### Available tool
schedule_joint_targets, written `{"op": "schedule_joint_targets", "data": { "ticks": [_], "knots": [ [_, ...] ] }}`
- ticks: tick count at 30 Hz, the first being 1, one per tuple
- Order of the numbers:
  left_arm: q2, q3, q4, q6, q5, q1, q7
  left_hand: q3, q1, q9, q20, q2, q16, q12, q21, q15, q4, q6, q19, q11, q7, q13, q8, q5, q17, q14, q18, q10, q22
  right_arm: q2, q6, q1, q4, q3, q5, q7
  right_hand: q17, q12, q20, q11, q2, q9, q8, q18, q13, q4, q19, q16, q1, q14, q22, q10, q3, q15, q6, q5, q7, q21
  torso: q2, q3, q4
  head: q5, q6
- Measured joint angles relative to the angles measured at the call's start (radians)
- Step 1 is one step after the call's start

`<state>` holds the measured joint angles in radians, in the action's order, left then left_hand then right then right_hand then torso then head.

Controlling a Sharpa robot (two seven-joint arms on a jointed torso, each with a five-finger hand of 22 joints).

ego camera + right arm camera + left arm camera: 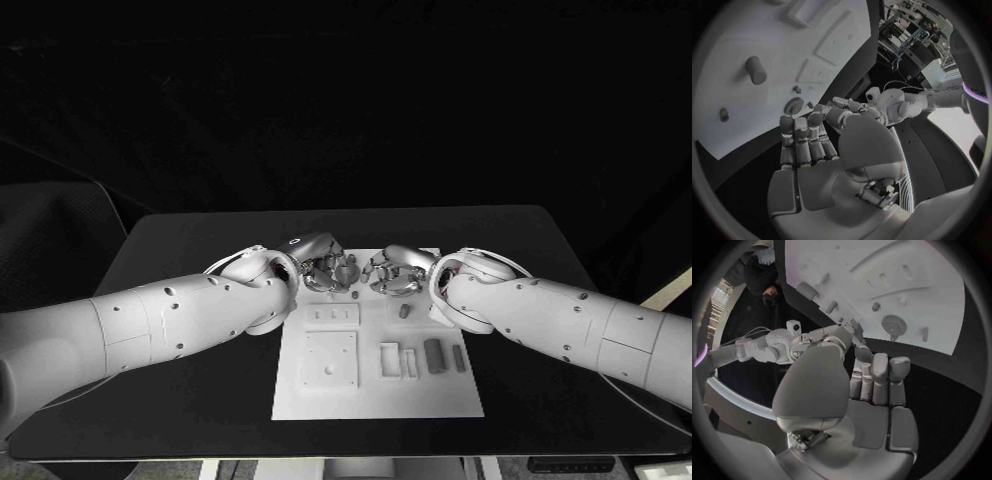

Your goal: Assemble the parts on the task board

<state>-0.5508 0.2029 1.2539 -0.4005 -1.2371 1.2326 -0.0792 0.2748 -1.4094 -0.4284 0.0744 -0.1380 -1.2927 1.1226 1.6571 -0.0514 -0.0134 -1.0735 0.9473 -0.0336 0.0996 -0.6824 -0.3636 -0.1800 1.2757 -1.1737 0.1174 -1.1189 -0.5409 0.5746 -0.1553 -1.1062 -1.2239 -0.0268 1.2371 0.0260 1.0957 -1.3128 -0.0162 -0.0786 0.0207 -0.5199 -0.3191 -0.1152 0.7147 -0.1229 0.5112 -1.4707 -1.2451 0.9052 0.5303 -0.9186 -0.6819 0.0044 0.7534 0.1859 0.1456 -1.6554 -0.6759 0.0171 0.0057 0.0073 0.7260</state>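
While both white arms reach in over the black table, the left robot hand and the right robot hand hang close together above the far end of the task board, their fingertips nearly meeting. In the head view both sets of fingers look curled inward, but whether either robot hand pinches anything there cannot be told. The left wrist view shows the left robot hand with fingers side by side and bent forward, nothing visible against the palm; the right wrist view shows the right robot hand in much the same pose, thumb bent across.

The task board is a white plate lying in the middle of the table, its long side running away from the robot. On its near half sit a raised square plate, a small pale block, a dark upright bar and a thinner dark bar beside it. A short dark peg stands just below the right robot hand, and a small dark part lies between the 2 hands.
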Motion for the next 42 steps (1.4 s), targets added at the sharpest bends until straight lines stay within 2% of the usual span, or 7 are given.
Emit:
{"op": "schedule_joint_targets", "data": {
  "ticks": [6, 15, 18, 21, 29, 33, 42],
  "knots": [
    [-0.001, 0.001, -0.006, 0.0, 0.0, -0.001, -0.003, 0.0, -0.004, 0.0, 0.0, -0.001, 0.0, 0.0, 0.0, 0.0, 0.0, 0.0, 0.0, 0.0, 0.0, 0.001, 0.0, -0.003, 0.0, 0.0, 0.0, 0.0, 0.0, 0.031, -0.016, 0.0, -0.005, 0.002, -0.002, 0.0, 0.0, -0.004, 0.0, 0.0, -0.004, 0.0, 0.0, 0.0, -0.001, 0.0, 0.0, 0.0, 0.004, 0.0, 0.0, 0.0, 0.0, 0.0, 0.0, 0.0, 0.0, 0.0, 0.0, 0.0009, -0.0004, 0.001, 0.002],
    [-0.006, 0.009, -0.008, 0.005, 0.009, -0.01, -0.021, -0.001, -0.005, 0.0, 0.0, 0.0, 0.0, 0.0, 0.0, 0.0, 0.0, 0.0, 0.0, 0.0, 0.0, 0.001, 0.0, -0.003, 0.0, 0.0, 0.0, 0.0, 0.0, 0.069, -0.043, 0.0, 0.002, 0.027, -0.017, 0.0, 0.0, -0.004, 0.0, 0.0, -0.004, 0.0, 0.0, 0.0, -0.001, 0.0, 0.0, 0.0, 0.004, 0.0, 0.0, 0.0, 0.0, 0.0, 0.0, 0.0, 0.0, 0.0, 0.0, 0.0009, -0.0009, 0.002, 0.011],
    [-0.012, 0.016, -0.006, 0.009, 0.015, -0.014, -0.028, -0.001, -0.005, 0.0, 0.0, 0.0, 0.0, 0.0, 0.0, 0.0, -0.001, 0.0, 0.0, 0.0, 0.0, 0.001, 0.0, -0.003, 0.0, 0.0, 0.0, 0.0, 0.0, 0.074, -0.049, 0.0, 0.01, 0.04, -0.023, 0.0, 0.0, -0.004, 0.0, 0.0, -0.004, 0.0, 0.0, 0.0, -0.001, 0.0, 0.0, -0.003, 0.004, 0.0, 0.0, 0.0, 0.0, 0.0, 0.0, 0.0, 0.0, 0.0, 0.0, 0.0009, -0.0009, 0.0, 0.013],
    [-0.016, 0.023, -0.006, 0.013, 0.022, -0.019, -0.034, -0.001, -0.004, 0.0, 0.0, 0.001, 0.0, 0.0, 0.0, 0.0, -0.001, 0.0, 0.0, 0.0, 0.0, 0.001, 0.0, -0.003, 0.0, 0.0, 0.0, 0.0, 0.001, 0.076, -0.054, 0.0, 0.019, 0.061, -0.027, 0.0, 0.0, -0.004, 0.0, 0.0, -0.004, 0.0, 0.0, 0.0, -0.001, 0.0, 0.0, -0.004, 0.004, 0.0, 0.0, 0.0, 0.0, 0.0, 0.0, 0.0, 0.0, 0.0, 0.0, 0.0008, -0.0009, -0.001, 0.017],
    [-0.018, 0.028, -0.015, 0.028, 0.051, -0.033, -0.051, -0.001, -0.002, 0.0, -0.002, 0.003, 0.0, 0.0, 0.0, 0.0, -0.001, 0.0, -0.002, 0.0, 0.0, 0.001, 0.0, -0.002, -0.001, 0.0, 0.0, 0.0, 0.001, 0.084, -0.067, -0.005, 0.038, 0.095, -0.054, 0.0, 0.0, -0.004, 0.0, 0.0, -0.004, 0.0, 0.0, 0.0, -0.001, 0.0, 0.0, -0.004, 0.004, 0.0, 0.0, 0.0, 0.0, 0.0, 0.003, 0.0, 0.003, 0.0, 0.0, 0.0007, -0.0004, -0.004, 0.024],
    [-0.018, 0.03, -0.019, 0.036, 0.069, -0.039, -0.059, -0.001, -0.001, 0.0, -0.002, 0.004, 0.0, 0.0, 0.0, 0.0, -0.001, 0.0, -0.002, 0.0, 0.0, 0.001, 0.0, -0.001, -0.001, 0.0, 0.0, 0.0, 0.001, 0.085, -0.084, -0.014, 0.056, 0.1, -0.104, 0.009, 0.0, -0.004, 0.0, 0.0, -0.003, 0.0, -0.002, 0.0, -0.001, 0.0, 0.0, -0.004, 0.004, 0.0, 0.0, 0.0, -0.006, 0.0, 0.005, 0.0, 0.005, 0.0, 0.0, 0.0003, -0.0004, -0.006, 0.027],
    [-0.014, 0.031, -0.032, 0.049, 0.092, -0.045, -0.076, 0.002, 0.001, 0.0, -0.002, 0.002, 0.0, 0.0, 0.0, 0.0, 0.002, 0.0, -0.002, 0.0, 0.0, 0.002, 0.0, -0.001, -0.001, 0.0, 0.0, 0.0, 0.001, 0.085, -0.145, -0.021, 0.082, 0.101, -0.218, 0.033, 0.0, -0.004, 0.0, 0.0, 0.002, -0.001, -0.005, 0.0, -0.001, 0.0, 0.0, -0.004, 0.009, 0.0, 0.0, 0.0, -0.006, 0.0, 0.009, 0.0, 0.007, 0.0, 0.0, 0.0, -0.0002, -0.01, 0.032]
  ]
}}
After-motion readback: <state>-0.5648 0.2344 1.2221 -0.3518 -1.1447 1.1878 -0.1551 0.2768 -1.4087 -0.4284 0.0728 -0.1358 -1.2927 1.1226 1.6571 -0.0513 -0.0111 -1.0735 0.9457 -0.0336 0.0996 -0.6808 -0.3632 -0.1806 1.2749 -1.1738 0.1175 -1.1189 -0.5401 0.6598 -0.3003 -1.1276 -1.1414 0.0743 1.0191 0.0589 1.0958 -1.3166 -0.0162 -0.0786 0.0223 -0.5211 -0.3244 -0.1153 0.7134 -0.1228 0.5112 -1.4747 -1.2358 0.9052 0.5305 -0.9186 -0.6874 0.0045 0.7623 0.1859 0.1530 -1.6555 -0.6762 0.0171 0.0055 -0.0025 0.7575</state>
